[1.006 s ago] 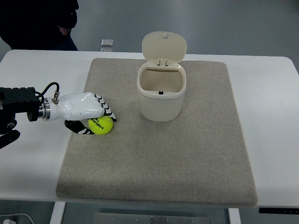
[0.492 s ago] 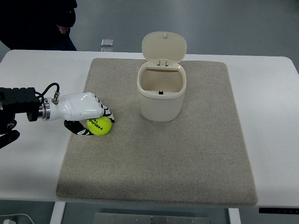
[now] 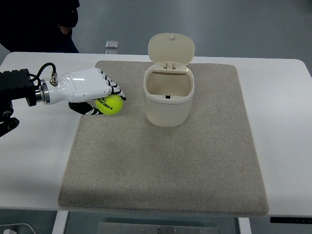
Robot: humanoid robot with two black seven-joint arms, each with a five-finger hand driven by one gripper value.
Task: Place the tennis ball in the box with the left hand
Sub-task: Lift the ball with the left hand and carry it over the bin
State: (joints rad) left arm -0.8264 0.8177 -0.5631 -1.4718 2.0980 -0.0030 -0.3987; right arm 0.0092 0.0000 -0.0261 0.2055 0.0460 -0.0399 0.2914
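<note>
1. Spanning the scene is a white rectangular bench (image 3: 287,122), seen from above.
2. Lying flat on it is a beige-grey fabric mat (image 3: 195,165), covering most of the middle.
3. Standing upright at the mat's far centre is a cream plastic box (image 3: 168,108) with its hinged lid tipped back and its mouth open.
4. Reaching in from the left, the white left robot hand (image 3: 90,92) has its fingers curled around a ball.
5. Sitting in that grasp, the yellow-green tennis ball (image 3: 111,104) is left of the box, apart from it, over the mat's left edge.

Left hand (image 3: 90,92) higher (with tennis ball (image 3: 110,104))
</note>
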